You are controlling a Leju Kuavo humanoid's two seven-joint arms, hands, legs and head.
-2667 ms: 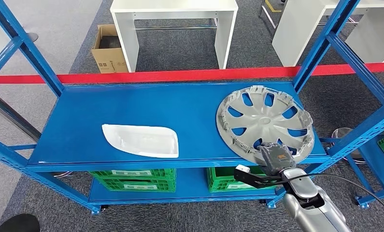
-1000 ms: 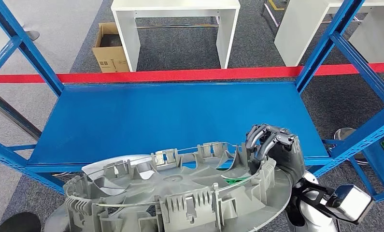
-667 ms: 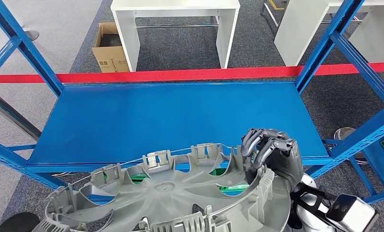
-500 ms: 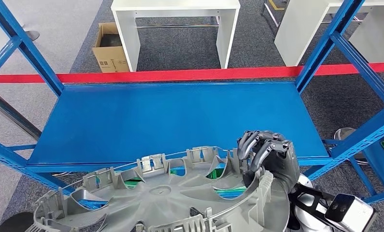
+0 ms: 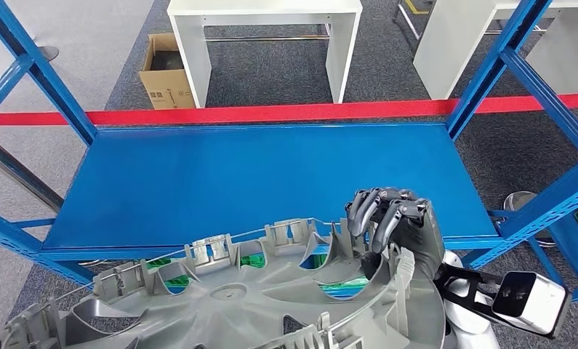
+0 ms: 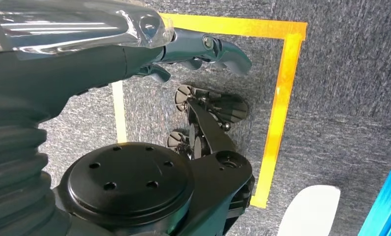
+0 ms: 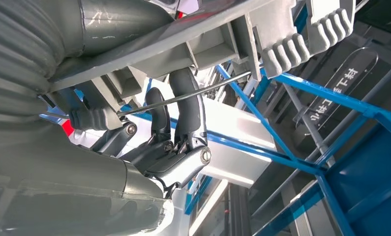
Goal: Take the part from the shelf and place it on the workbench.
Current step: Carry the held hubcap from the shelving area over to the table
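the right hand (image 5: 402, 229) is grasping the rim of the grey hubcap (image 5: 257, 298), holding it just in front of the blue shelf (image 5: 271, 178); the left hand (image 6: 149, 39) is hanging with fingers loosely apart, grasping nothing.

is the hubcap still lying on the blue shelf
No, the right hand holds the hubcap by its rim in front of the blue shelf.

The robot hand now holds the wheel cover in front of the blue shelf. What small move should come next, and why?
Probably a small pull back from the shelf, keeping the grip. The right robot hand grips the rim of the wheel cover, which is already off the shelf surface and tilted near its front edge. No workbench is within reach here, so clearing the shelf frame seems the first step before turning.
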